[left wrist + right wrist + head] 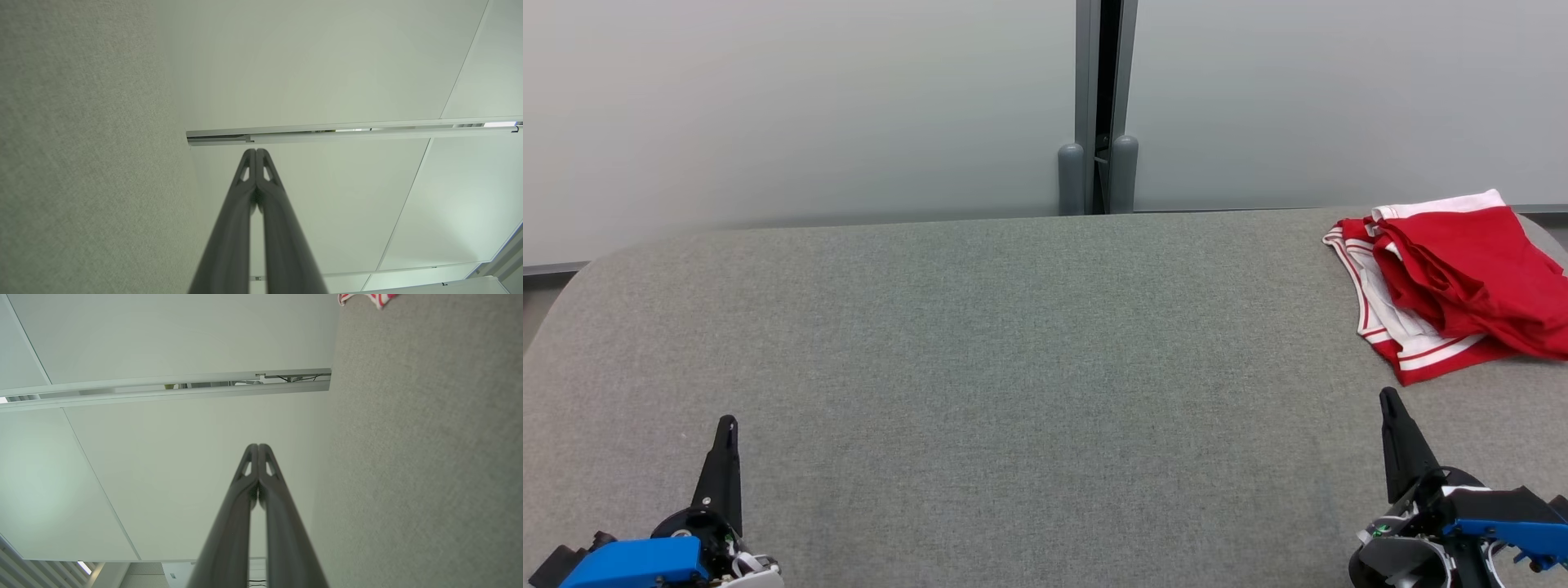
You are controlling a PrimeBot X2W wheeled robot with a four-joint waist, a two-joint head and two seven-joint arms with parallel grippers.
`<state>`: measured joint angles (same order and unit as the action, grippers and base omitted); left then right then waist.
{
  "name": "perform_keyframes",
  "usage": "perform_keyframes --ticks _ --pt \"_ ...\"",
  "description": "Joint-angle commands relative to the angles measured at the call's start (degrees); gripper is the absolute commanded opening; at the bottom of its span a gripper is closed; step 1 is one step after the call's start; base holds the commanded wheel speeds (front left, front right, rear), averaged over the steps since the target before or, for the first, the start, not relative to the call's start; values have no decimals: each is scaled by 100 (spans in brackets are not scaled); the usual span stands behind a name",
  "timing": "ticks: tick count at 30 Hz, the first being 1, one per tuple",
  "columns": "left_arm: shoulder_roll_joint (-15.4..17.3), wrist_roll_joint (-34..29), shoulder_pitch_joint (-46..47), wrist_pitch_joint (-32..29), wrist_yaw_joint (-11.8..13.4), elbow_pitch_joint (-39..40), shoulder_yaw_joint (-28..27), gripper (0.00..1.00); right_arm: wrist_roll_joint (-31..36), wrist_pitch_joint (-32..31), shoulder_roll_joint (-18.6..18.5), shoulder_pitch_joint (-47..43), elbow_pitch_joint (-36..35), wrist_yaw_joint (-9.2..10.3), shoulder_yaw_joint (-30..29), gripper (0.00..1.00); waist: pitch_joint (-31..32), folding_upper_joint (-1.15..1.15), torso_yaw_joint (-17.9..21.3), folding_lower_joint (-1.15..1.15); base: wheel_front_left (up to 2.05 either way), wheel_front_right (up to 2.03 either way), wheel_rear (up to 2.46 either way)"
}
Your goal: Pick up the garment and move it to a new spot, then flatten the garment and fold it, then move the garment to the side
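Note:
The garment [1454,282] is a red piece with white bands and red stripes, lying crumpled at the far right of the grey felt table [1013,351], part of it past the head view's right edge. A corner of the garment [367,299] shows at the top of the right wrist view. My right gripper [1388,398] is shut and empty near the front right, just short of the garment. My left gripper [727,423] is shut and empty at the front left, far from it. Both wrist views show the fingers pressed together, left gripper [256,152] and right gripper [258,446].
Pale wall panels rise behind the table, with a grey vertical post [1098,106] at their joint behind the table's far edge. The table's left corner is rounded. The wide middle of the felt surface lies bare between the two arms.

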<state>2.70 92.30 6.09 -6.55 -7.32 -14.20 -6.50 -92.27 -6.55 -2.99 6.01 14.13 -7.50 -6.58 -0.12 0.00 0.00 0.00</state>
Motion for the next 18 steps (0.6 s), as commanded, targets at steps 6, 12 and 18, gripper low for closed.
perform_keyframes --ticks 6,12,18 --pt "34 16 63 -21 -35 -7 -22 0 -17 -23 22 72 8 2 -6 0 0 0 0 0 0 0 0" --pt "34 16 63 -21 -35 -6 -22 0 -18 -22 21 72 8 1 -6 0 0 0 0 0 0 0 0" --pt "34 16 63 -21 -36 -5 -22 0 -18 -22 21 72 8 1 -6 0 0 0 0 0 0 0 0"
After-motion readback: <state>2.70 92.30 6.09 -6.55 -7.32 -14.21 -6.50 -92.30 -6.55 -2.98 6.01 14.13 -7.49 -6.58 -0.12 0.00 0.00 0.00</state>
